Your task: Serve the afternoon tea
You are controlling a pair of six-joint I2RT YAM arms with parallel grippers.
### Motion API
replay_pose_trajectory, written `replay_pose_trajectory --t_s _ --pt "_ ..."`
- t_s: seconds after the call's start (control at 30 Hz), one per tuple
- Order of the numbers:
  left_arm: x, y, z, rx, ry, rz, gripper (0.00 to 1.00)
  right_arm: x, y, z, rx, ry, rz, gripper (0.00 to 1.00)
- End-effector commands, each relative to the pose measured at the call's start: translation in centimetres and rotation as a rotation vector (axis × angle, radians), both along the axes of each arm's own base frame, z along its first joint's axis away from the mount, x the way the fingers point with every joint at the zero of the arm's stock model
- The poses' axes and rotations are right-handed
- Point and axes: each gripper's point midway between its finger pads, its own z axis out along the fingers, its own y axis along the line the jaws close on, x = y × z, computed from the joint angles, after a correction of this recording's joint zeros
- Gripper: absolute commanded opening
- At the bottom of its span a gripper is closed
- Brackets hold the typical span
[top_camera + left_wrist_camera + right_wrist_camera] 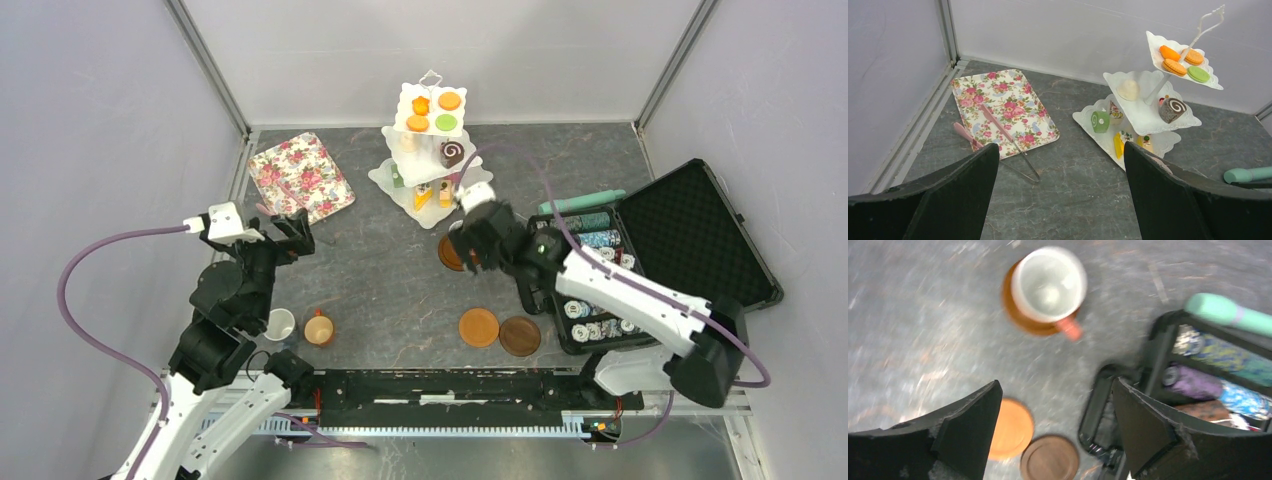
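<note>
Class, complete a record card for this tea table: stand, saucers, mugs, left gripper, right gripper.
stand: white three-tier stand, toy cakes on every tier
saucers: used saucer under served mug; orange saucer and brown saucer bare, side by side
mugs: one served; white mug and orange mug without saucers, near left
left gripper: open, empty
right gripper: open, empty, near the served mug

The white three-tier scalloped stand (383,172) is standing at the back, the floral rectangular tray (300,178) lying to its left, the open black case (690,220) to its right. Before it a small pink-handled mug (1048,282) is sitting on a round brown-orange saucer (1020,322); two bare saucers (479,327) are lying nearer.
</note>
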Motion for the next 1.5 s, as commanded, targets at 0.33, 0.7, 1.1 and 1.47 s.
replay_pose_trajectory --t_s 0.33,0.7,1.1,1.47 --pt "1.2 0.4 -0.5 0.022 0.027 0.052 1.00 -12.1 3.9 -12.4 0.167 0.192 0.238 0.47" --pt "1.6 0.7 -0.7 0.031 0.039 0.077 1.00 -12.6 5.2 -16.8 0.095 0.214 0.258 0.55" --pt "1.2 0.7 -0.2 0.000 0.013 0.055 1.00 -7.5 12.5 -16.6 -0.012 0.121 0.314 0.65" --pt "0.8 0.8 0.0 -0.012 -0.001 0.051 1.00 0.2 15.1 -16.8 0.035 0.118 0.261 0.65"
